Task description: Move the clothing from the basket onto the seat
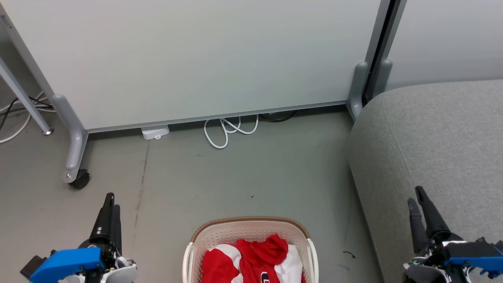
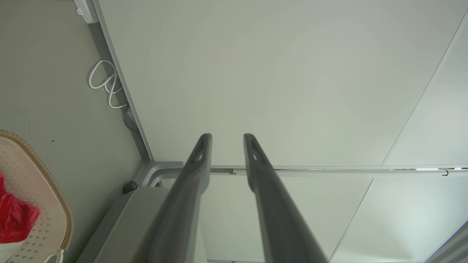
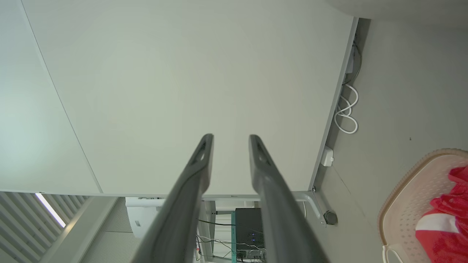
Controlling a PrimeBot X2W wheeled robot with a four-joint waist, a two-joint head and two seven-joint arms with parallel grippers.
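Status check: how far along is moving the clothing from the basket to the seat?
Done: nothing visible; the part of the seat in view carries no garment. In hand: nothing; the left gripper and right gripper stand open, holding nothing, apart from the basket. Left: the red-and-white clothing lies in the basket, all to be moved.

A pale panel point(image 1: 196, 59) stands across the back on grey legs point(image 1: 74, 133), and one leg ends in a black caster point(image 1: 80, 180). The floor point(image 1: 235, 177) is dull grey-green. At the panel's foot lies a looped white cable point(image 1: 230, 131), with a small white box point(image 1: 155, 132) near it. The light is soft and even.
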